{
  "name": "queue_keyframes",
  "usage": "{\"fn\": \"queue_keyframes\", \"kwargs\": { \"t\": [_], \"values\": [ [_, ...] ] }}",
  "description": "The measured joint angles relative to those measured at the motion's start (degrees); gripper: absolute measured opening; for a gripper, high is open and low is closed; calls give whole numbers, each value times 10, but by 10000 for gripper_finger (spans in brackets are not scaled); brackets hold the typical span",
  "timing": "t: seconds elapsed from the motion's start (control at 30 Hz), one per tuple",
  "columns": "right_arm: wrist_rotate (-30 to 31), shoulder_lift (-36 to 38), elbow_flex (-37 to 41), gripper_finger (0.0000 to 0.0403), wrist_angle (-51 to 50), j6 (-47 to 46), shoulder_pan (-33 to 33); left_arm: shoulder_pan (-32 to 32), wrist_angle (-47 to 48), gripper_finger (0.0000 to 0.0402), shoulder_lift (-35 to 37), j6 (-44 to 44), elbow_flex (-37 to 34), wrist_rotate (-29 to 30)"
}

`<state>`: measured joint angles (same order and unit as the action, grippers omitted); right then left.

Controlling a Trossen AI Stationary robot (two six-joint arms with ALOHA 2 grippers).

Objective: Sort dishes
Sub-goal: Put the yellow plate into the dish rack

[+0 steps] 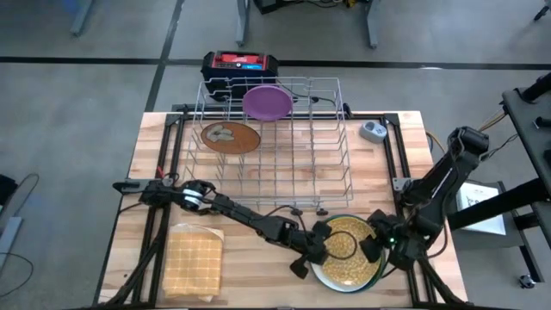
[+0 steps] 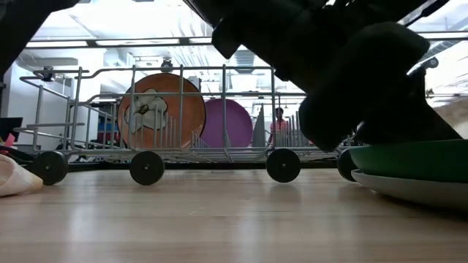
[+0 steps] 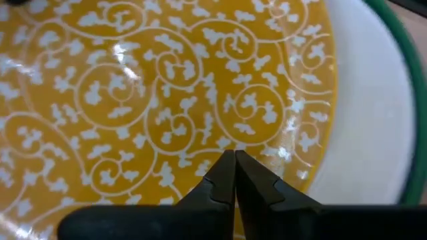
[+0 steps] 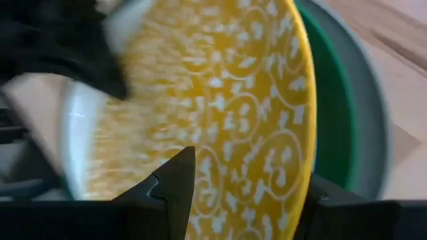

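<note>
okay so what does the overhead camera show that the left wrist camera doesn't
Only the high view shows the rack holding the purple plate and brown plate, the tan cloth and the right pincer. Only the left wrist view shows the left pincer shut, and the white scrollwork up close. Both show the yellow plate on the stack.

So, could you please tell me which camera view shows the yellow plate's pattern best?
The left wrist view: the yellow plate fills it, white scrollwork sharp. The right wrist view shows it tilted and partly blurred between that arm's jaws, the high view only as a small speckled disc, and the low view hides it behind dark arms.
</note>
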<state>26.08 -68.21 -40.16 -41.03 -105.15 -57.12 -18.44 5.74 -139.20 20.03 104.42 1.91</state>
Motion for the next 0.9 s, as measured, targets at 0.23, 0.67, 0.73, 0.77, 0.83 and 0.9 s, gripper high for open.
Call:
{"fn": "queue_keyframes", "kwargs": {
  "t": [0.23,0.67,0.73,0.77,0.83,0.9],
  "values": [
    [20,16,1,107,-4,25,0,-1,-7,0,0,-1,-1,1],
    [36,7,0,8,1,30,0,-4,-25,0,4,-4,-1,-14],
    [35,12,0,5,2,34,0,-6,-16,0,5,-4,7,-10],
    [33,15,0,4,2,38,0,-6,-12,0,5,-2,12,-9],
    [33,23,0,3,1,45,0,-8,-4,0,6,1,19,-7],
    [37,30,1,2,-1,54,0,-9,7,0,7,4,29,-7]
  ]
}}
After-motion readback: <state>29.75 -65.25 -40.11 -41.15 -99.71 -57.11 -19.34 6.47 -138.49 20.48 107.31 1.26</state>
